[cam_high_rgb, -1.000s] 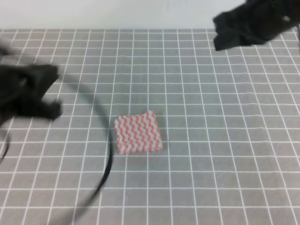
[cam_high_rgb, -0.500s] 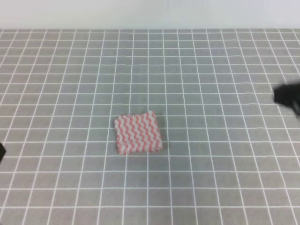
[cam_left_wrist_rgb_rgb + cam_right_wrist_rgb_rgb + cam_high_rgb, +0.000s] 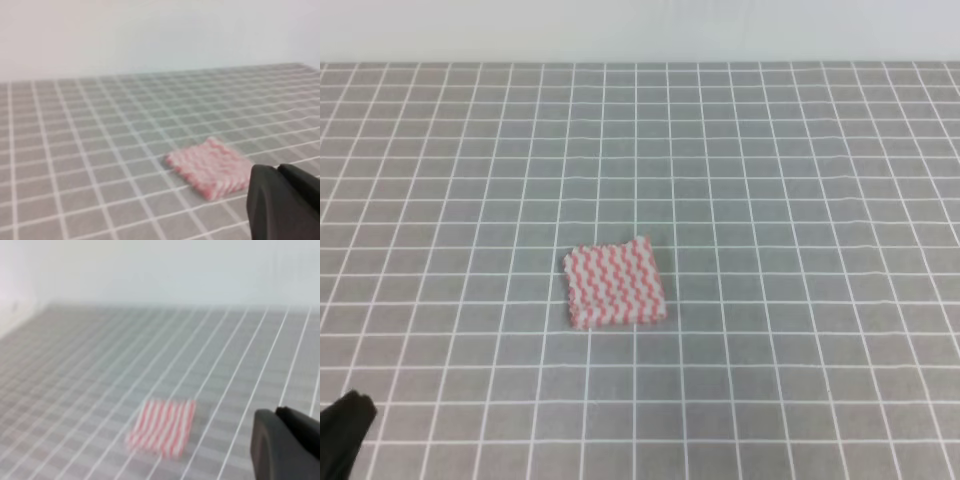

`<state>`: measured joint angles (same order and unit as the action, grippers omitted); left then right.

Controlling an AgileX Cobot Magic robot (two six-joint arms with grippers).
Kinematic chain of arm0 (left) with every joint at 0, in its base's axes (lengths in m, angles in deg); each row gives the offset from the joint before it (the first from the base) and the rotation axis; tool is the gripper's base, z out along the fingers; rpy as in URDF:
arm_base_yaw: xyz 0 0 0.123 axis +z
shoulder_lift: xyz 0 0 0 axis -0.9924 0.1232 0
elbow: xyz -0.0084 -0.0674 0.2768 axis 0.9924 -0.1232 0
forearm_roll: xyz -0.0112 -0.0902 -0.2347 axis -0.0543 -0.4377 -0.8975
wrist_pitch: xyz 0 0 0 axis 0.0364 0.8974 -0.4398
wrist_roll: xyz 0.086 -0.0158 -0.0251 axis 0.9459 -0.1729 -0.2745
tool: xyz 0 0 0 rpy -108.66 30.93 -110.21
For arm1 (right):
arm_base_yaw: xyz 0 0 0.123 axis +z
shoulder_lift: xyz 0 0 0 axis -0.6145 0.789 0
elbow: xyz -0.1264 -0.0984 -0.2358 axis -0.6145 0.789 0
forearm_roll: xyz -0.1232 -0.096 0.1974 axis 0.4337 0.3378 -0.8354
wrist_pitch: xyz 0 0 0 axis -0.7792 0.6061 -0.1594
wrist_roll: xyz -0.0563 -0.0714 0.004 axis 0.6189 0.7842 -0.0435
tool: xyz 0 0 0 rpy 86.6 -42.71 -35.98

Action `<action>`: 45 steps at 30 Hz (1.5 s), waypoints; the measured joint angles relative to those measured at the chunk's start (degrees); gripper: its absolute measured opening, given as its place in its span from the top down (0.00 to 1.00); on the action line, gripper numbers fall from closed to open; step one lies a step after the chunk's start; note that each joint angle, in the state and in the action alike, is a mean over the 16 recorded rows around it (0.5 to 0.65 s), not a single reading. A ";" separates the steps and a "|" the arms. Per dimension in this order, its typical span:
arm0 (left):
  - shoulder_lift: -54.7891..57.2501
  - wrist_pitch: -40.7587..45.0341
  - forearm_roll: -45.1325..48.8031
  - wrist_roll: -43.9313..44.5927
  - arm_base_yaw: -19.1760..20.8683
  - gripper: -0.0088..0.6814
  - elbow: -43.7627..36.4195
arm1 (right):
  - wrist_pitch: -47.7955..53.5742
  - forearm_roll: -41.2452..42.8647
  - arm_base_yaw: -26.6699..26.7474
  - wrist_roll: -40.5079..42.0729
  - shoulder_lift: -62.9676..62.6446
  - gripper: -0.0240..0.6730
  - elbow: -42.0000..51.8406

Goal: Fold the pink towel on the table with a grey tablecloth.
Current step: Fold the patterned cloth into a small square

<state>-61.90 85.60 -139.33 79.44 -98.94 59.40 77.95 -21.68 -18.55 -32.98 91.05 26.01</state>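
One pink towel (image 3: 615, 284) lies on the one table (image 3: 800, 200), a small folded square well in from every edge. Two grippers show: the left gripper (image 3: 287, 202) in the left wrist view, and the right gripper (image 3: 285, 445) in the right wrist view.

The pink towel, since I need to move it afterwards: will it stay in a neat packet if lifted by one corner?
Probably not. The pink towel looks like thin cloth folded into layers, so it would likely droop and unfold. It seems light, and a push across the grey tablecloth might bunch it.
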 joint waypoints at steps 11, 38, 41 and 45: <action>-0.21 -5.25 -0.63 0.00 0.00 0.99 -5.75 | -14.69 -10.64 -0.02 13.97 -5.50 0.99 11.71; -0.14 -5.32 -0.66 -0.01 0.00 0.99 -6.55 | -21.03 -10.46 -5.93 14.57 -18.55 0.99 23.10; -0.08 -5.34 -0.66 -0.01 0.00 0.99 -6.55 | -20.81 -10.49 -7.54 14.57 -22.66 0.99 24.98; -0.14 -5.36 -0.66 -0.01 0.00 0.99 -6.57 | -20.27 -10.56 -8.78 14.55 -26.69 0.99 26.72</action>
<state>-62.04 80.24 -139.99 79.43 -98.94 52.82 57.68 -32.24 -27.33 -18.43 64.36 52.73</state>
